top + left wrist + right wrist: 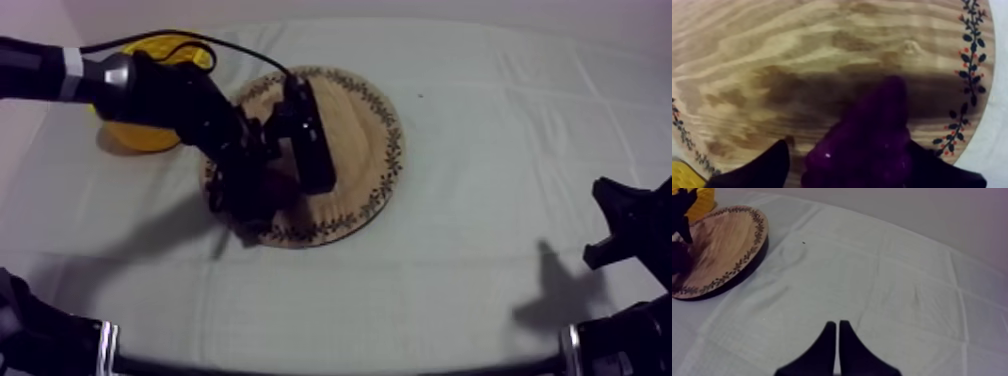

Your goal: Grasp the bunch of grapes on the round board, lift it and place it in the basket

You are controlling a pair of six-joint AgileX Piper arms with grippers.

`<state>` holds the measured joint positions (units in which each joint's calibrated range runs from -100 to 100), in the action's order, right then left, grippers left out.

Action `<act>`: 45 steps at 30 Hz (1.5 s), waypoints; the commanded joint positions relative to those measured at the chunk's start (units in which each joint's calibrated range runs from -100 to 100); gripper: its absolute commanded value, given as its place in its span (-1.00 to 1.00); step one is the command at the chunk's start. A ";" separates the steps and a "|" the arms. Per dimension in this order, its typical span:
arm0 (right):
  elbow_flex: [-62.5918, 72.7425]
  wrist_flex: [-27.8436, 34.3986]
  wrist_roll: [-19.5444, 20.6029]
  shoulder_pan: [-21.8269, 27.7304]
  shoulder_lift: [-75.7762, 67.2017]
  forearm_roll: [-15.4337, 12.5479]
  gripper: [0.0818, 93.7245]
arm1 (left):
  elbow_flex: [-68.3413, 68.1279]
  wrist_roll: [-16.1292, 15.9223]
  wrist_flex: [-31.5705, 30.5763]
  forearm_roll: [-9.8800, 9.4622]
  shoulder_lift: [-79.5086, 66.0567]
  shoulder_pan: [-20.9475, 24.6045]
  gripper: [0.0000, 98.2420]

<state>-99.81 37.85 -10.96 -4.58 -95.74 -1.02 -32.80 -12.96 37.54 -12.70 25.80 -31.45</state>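
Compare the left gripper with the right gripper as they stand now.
The left gripper is open, fingers either side of the bunch of grapes; the right gripper is shut on nothing, a narrow wedge. The left gripper hangs over the wooden board, the right gripper over bare cloth. Both have two black fingers.

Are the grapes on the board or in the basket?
On the board: the grapes lie on its wood, inside the patterned rim; the basket sits beside the board.
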 commanded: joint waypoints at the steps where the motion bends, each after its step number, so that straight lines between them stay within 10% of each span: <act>1: 0.03 -0.03 0.01 0.01 -0.01 0.02 -0.99 | 0.87 0.71 0.33 -0.50 0.25 0.36 0.41; 17: 0.03 -0.03 0.00 -0.02 -0.01 0.02 -0.99 | -7.56 3.80 3.56 -2.10 -13.09 2.38 0.06; 31: 0.03 -0.03 0.00 -0.02 -0.01 0.02 -0.99 | -10.95 16.36 3.54 -10.49 -27.30 10.92 -0.28; 45: 0.03 -0.03 0.00 -0.02 -0.01 0.02 -0.99 | 6.11 22.54 -17.30 -10.38 -18.40 27.24 -0.33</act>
<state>-99.81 37.85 -10.96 -4.58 -95.74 -1.01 -27.19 10.18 23.85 -23.14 6.35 -6.91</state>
